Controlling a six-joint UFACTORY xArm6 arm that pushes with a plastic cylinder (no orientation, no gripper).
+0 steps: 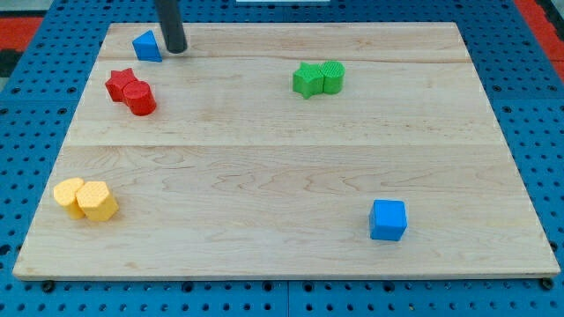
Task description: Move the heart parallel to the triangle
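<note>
My tip [176,49] is moving just right of the blue triangle [147,46], likely lining up; no pincer exists, and which block is the heart is unclear.

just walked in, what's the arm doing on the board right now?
My tip is moving at the view's top left, right beside the blue triangle, on its right side. The task's heart may be one of the yellow blocks at the lower left, though the shape is hard to make out; nothing is near them. The red pair, green pair and blue cube lie apart, untouched.
</note>
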